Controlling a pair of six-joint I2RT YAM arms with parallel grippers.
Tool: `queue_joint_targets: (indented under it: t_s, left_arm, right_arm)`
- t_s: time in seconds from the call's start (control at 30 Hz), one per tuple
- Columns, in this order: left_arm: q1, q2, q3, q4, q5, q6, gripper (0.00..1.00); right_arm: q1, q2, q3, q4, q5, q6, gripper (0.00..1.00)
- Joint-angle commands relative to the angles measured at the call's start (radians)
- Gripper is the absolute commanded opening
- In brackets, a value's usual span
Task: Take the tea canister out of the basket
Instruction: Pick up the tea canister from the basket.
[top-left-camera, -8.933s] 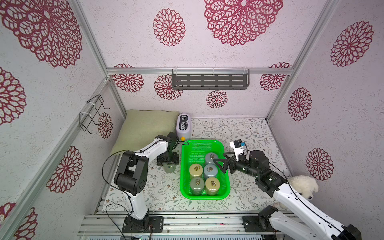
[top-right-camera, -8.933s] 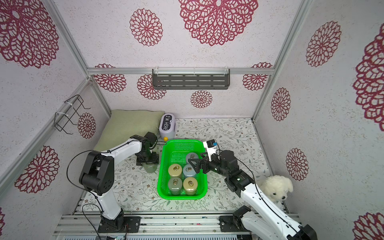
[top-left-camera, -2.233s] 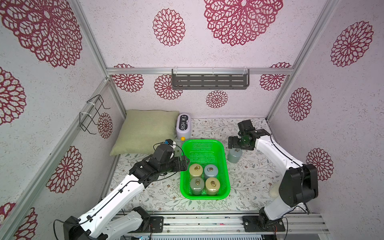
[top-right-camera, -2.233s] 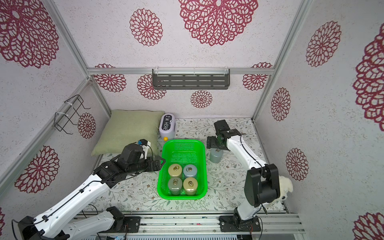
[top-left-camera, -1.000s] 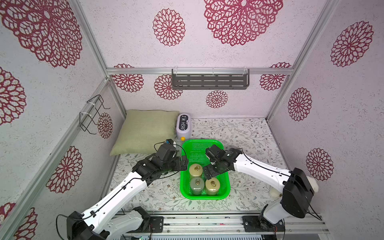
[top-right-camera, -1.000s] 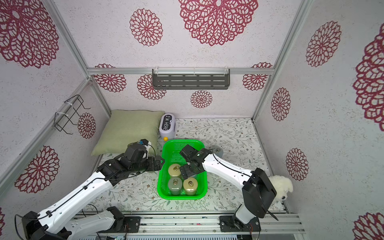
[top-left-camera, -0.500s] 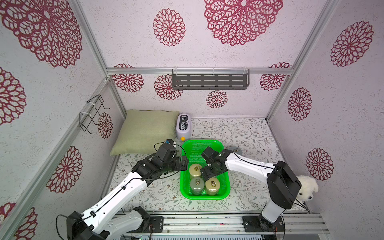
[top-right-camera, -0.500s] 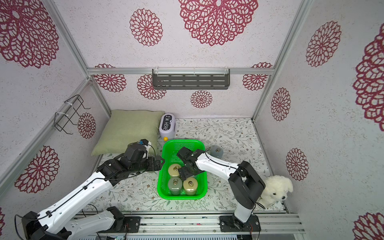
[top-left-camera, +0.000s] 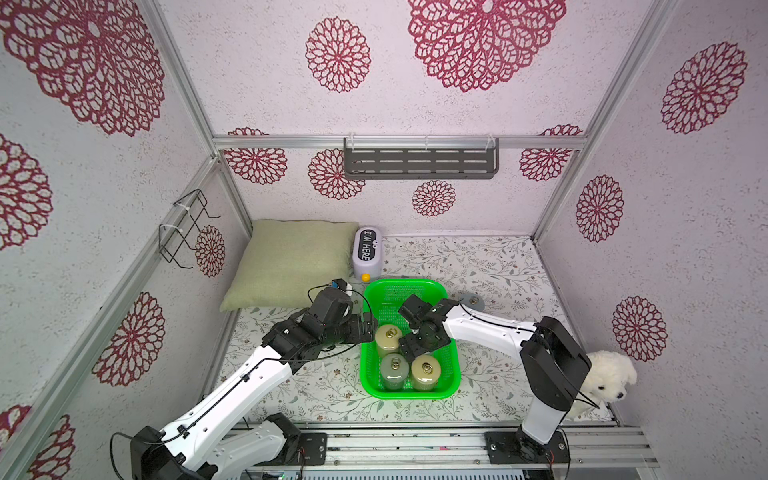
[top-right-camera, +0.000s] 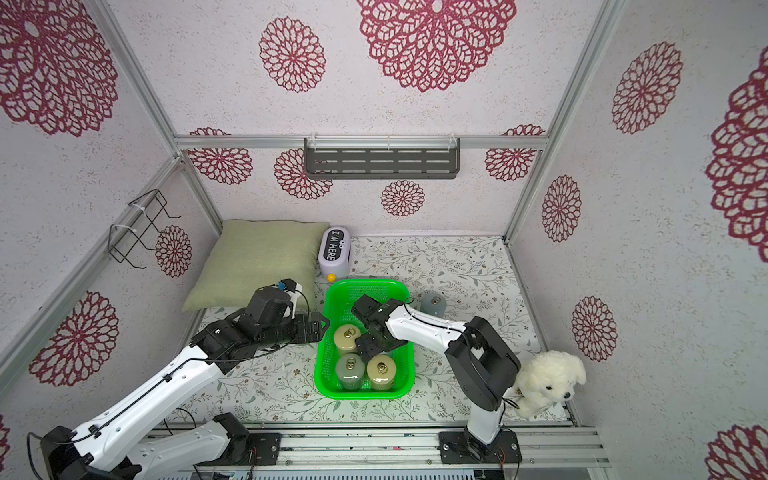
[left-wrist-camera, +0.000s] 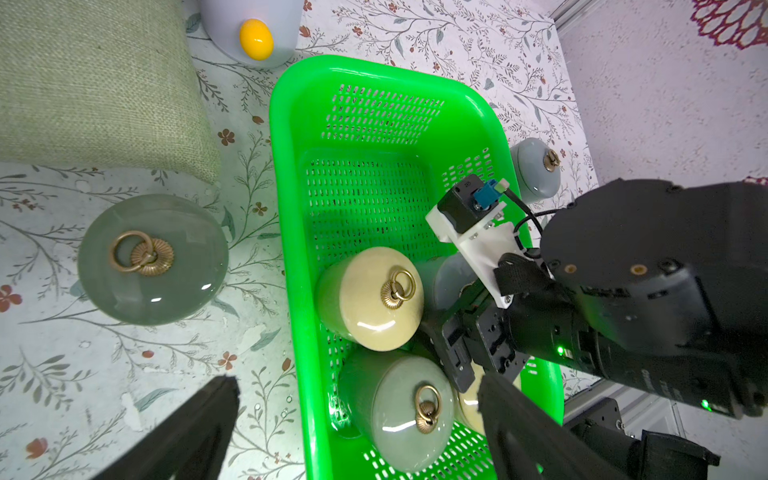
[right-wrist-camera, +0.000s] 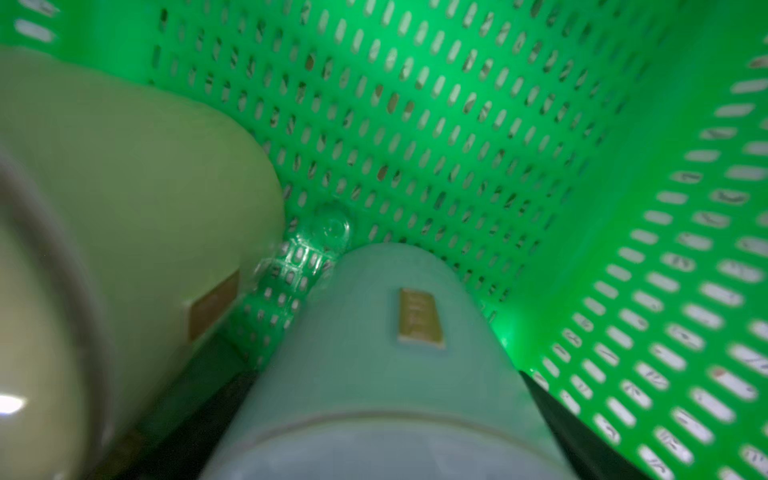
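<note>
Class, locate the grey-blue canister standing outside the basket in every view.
In a top view: grey-blue canister right of the basket's far corner, partly hidden.
In a top view: canister there too, in full view.
Left wrist: canister just outside the basket rim, opposite the pillow.
Right wrist: not in it.
Shared landmark: the green basket.

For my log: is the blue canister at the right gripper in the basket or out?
In: basket mesh walls surround the blue canister.

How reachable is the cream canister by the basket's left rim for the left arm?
Probably reachable: the left gripper hangs open at the basket rim right beside that cream canister, its top uncovered. The right gripper, around the blue-grey canister, crowds its other side.
</note>
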Motion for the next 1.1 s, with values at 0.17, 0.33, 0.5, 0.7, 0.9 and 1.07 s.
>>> queue_joint_targets:
  t_s: [0.17,0.33,0.5,0.7,0.9,1.07]
  left_arm:
    - [-0.012,-0.025,-0.012,0.024,0.016,0.0,0.97]
    - [-0.013,-0.029,-0.014,0.027,0.02,0.001,0.97]
    - [-0.012,-0.033,-0.016,0.03,0.024,-0.001,0.97]
    - [-0.012,-0.04,-0.02,0.038,0.04,0.0,0.97]
    - [-0.014,-0.051,-0.022,0.047,0.059,0.001,0.97]
    - [-0.015,-0.062,-0.025,0.059,0.076,0.0,0.97]
  right_arm:
    - [-0.001,0.002,0.04,-0.001,-0.002,-0.002,0.76]
    - [-0.001,-0.03,0.066,-0.024,0.011,0.001,0.7]
    - [-0.001,-0.055,0.092,-0.054,0.033,0.002,0.7]
    - [-0.003,-0.083,0.137,-0.094,0.05,0.005,0.7]
    - [-0.016,-0.115,0.209,-0.162,0.073,0.0,0.7]
    - [-0.049,-0.152,0.273,-0.221,0.084,-0.005,0.7]
